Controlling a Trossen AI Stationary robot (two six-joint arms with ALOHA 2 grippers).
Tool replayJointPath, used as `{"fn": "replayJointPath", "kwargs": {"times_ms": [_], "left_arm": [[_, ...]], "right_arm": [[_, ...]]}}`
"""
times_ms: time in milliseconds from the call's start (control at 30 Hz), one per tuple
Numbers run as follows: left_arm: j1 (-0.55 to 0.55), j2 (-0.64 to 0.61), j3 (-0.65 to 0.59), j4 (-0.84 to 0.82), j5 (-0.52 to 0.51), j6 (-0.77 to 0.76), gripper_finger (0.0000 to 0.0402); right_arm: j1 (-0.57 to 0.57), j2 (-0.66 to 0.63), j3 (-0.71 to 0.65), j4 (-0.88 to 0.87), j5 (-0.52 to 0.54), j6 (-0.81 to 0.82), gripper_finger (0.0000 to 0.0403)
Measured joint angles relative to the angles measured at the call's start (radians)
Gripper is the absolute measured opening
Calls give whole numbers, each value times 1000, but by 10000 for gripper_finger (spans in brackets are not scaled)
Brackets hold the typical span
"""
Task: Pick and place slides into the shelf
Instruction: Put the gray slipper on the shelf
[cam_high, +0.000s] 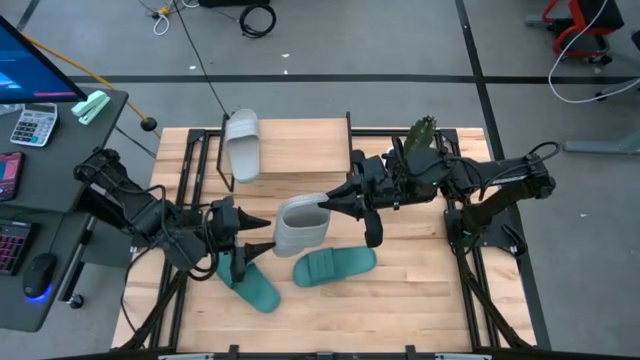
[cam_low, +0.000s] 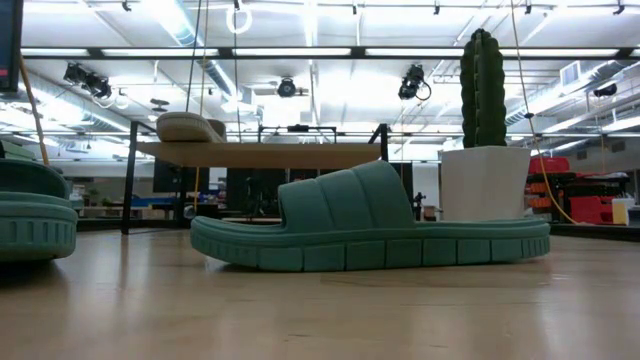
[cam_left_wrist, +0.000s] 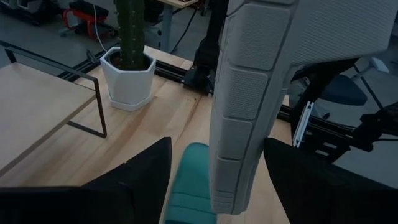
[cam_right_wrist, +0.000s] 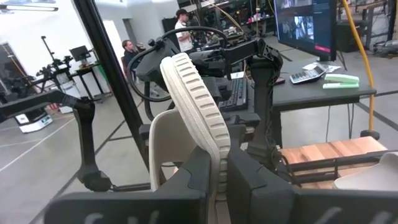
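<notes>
My right gripper (cam_high: 333, 206) is shut on a pale grey-white slide (cam_high: 300, 228) over the middle of the table. My left gripper (cam_high: 262, 233) is open just left of that slide; in the left wrist view its fingers stand on either side of the slide's hanging sole (cam_left_wrist: 249, 106), with gaps showing. A second white slide (cam_high: 242, 145) lies on the shelf's board (cam_high: 295, 150). Two teal slides lie sole-down on the table, one (cam_high: 335, 265) below the held slide, the other (cam_high: 255, 285) under my left gripper. My right gripper pinches the white slide's ribbed sole rim (cam_right_wrist: 219, 155) at one end, between its two fingers (cam_right_wrist: 199, 177). The fingers come about level from the table's right. The slide stands on edge, its sole curving away from the fingers, lifted clear of the table and the teal slide below.
A cactus in a white pot (cam_high: 425, 135) stands by the far right of the table, close to my right arm. The shelf's black frame (cam_left_wrist: 93, 106) rises at the far left. A desk with a keyboard, mouse and calculator (cam_high: 33, 125) lies left of the table.
</notes>
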Motion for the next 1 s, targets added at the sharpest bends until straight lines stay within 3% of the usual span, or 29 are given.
{"fn": "replayJointPath", "kwargs": {"times_ms": [667, 1000], "left_arm": [[0, 0, 0, -17, 3, -17, 272], [0, 0, 0, -25, 3, -16, 272]], "right_arm": [[0, 0, 0, 37, 34, -35, 27], [-26, 0, 0, 39, -10, -9, 27]]}}
